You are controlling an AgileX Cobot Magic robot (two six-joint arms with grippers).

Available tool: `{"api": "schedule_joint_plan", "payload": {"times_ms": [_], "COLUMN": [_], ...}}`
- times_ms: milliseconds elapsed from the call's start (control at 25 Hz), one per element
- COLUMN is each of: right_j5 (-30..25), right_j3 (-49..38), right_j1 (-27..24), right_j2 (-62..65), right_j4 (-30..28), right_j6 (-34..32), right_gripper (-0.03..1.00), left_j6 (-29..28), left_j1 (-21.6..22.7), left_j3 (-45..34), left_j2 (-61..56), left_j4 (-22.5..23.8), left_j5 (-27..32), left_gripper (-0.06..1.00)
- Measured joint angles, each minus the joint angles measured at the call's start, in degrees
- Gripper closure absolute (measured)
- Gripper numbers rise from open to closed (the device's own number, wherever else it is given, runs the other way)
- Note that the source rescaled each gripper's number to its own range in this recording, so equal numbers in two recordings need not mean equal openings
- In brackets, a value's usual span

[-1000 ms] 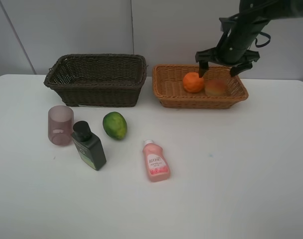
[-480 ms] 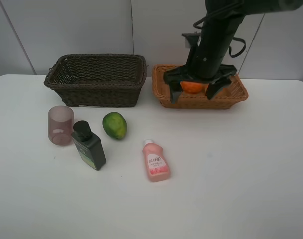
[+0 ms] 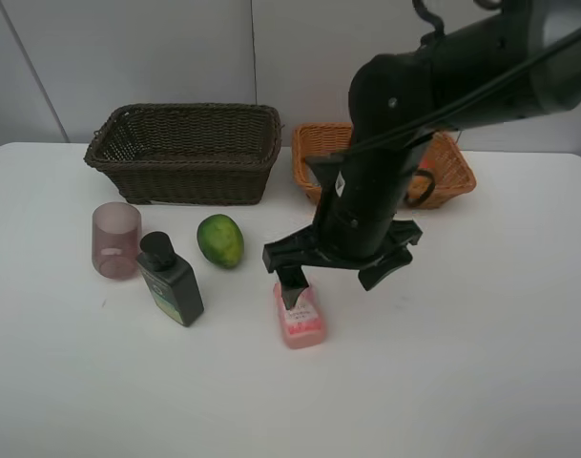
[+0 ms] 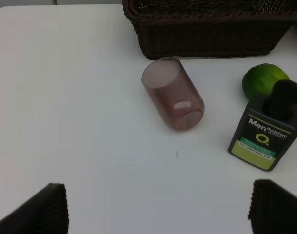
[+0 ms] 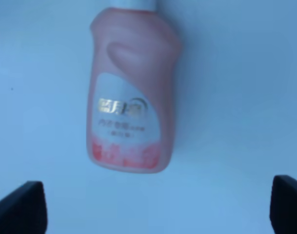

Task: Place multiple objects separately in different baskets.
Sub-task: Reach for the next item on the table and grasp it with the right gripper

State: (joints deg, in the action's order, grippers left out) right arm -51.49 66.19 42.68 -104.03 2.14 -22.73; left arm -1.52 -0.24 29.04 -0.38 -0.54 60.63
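While hovering with right fingers [image 3: 292, 279] spread wide and empty over the pink bottle [image 3: 304, 326] lying on the table [image 3: 462, 363], lower centre. Seemingly at pickup; next calls for lowering astride it, closing, probably carrying to the dark basket [image 3: 185, 111], upper left.

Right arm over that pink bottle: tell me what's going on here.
The right gripper hangs open above the pink bottle, which lies on the white table, not gripped. The green fruit, dark green bottle and mauve cup also sit on the table, outside the dark basket and tan basket. The left gripper is open and empty near the cup.
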Motion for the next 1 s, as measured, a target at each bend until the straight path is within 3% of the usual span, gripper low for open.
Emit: {"api": "schedule_joint_plan", "payload": {"times_ms": [400,1000], "right_j5": [7.7,11.7], "right_j3": [-0.8,-0.8], "right_j1": [6.1,5.9], "right_j2": [-0.3,-6.9], "right_j4": [-0.2,-4.3], "right_j6": [-8.3,-11.0], "right_gripper": [-0.03,-0.03], "left_j6": [0.0,0.0], "left_j1": [0.0,0.0], "left_j3": [0.0,0.0], "left_j2": [0.0,0.0], "left_j4": [0.0,0.0], "left_j5": [0.0,0.0], "left_gripper": [0.02,0.02]}}
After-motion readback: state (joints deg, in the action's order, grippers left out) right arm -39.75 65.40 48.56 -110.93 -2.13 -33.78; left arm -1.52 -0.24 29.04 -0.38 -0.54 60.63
